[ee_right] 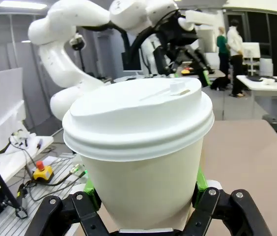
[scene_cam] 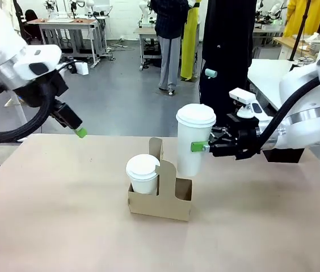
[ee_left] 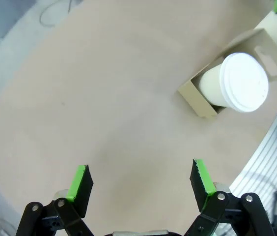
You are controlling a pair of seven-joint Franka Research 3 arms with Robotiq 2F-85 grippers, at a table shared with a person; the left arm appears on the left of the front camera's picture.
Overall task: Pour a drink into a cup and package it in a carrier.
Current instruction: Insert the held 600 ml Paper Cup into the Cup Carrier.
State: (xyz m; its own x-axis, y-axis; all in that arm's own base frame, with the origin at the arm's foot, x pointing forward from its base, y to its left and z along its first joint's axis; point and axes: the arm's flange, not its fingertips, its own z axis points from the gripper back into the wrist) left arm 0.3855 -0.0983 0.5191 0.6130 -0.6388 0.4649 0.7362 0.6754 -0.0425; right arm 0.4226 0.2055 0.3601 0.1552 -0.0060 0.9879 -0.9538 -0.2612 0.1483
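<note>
Left wrist view: carrier (ee_left: 197, 98) partly cropped

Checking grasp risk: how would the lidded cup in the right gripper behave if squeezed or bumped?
The lidded paper cup looks thin-walled, so it probably dents under a tight squeeze. Tall and tapered toward its base, it may tip if bumped.

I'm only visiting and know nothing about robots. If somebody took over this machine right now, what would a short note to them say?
Left gripper: open, holding nothing, hovering above the table, off to the side of the carrier.
Right gripper: shut on a lidded cup, held upright just over the carrier's free slot, not yet seated.
Twin cup: lidded, standing in the carrier's other slot.
Done: one cup packed.
Left: lower the held cup in and release it.
</note>
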